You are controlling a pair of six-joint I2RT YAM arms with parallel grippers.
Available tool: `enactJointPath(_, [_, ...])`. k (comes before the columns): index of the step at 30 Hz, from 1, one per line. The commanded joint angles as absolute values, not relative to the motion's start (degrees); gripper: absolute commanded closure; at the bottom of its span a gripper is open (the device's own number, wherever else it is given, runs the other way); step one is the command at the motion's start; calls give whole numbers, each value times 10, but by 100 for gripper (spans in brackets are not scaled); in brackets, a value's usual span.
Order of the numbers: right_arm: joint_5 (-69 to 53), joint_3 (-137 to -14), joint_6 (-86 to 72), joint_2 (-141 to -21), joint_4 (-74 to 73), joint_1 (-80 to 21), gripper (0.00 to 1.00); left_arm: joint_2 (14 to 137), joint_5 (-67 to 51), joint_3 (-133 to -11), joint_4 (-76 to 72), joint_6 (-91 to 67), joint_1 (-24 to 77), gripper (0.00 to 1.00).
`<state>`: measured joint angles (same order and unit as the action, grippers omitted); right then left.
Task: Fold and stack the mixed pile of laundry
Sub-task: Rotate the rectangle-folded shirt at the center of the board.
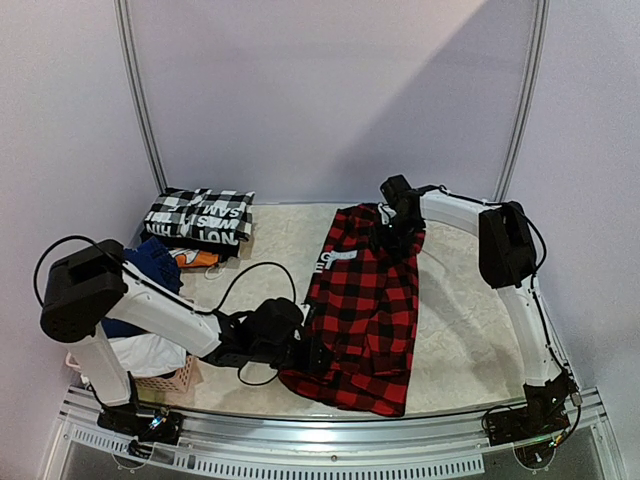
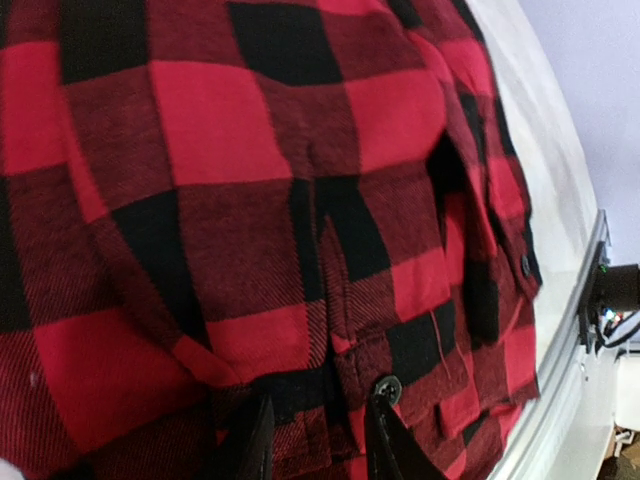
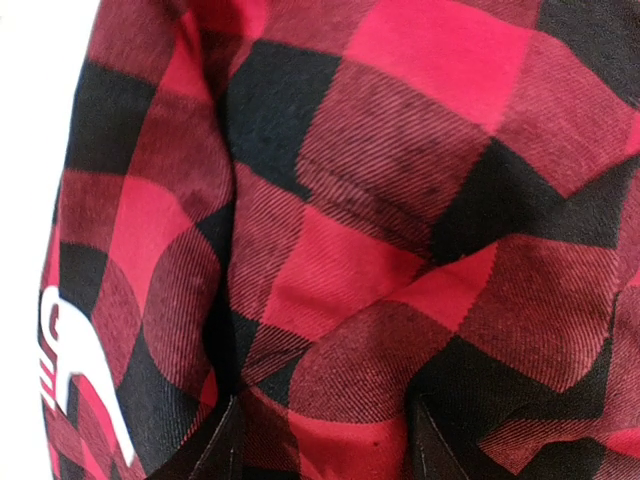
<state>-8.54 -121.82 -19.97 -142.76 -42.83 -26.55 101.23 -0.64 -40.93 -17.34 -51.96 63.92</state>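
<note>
Top external view: a red-and-black plaid shirt, soft brushed flannel in big squares, lies spread and rumpled across the middle of the pale counter. At upper left sits a folded black-and-white checked garment. Navy cloth and white cloth heap over a pink lattice basket at lower left. The left claw meets the shirt's lower-left edge beside a dark button, the right claw its upper end. Both stand partly apart with twill between the fingers; whether either truly pinches cannot be told.
</note>
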Motion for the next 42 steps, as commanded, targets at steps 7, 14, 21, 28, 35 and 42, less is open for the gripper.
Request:
enactJointPath(7, [-160, -1304, -173, -1516, -471, -273, 44, 1094, -22, -491, -181, -531, 692, 68])
enactJointPath(14, [-141, -1319, -165, -1521, -444, -273, 44, 1082, -3, -505, -165, -521, 699, 68])
enactJointPath(21, [-148, -1319, -159, -1490, -432, -273, 43, 1017, 64, -513, -101, -473, 713, 63])
enactJointPath(28, [-139, -1318, -148, -1427, -428, -276, 42, 950, 99, -540, -29, -400, 715, 55])
enactJointPath(35, [-91, -1313, -126, -1349, -457, -299, 38, 864, 184, -546, 68, -336, 715, 46])
enactJointPath(42, [-5, -1188, -162, -1217, -405, -312, 24, 776, 292, -524, 133, -288, 715, 14])
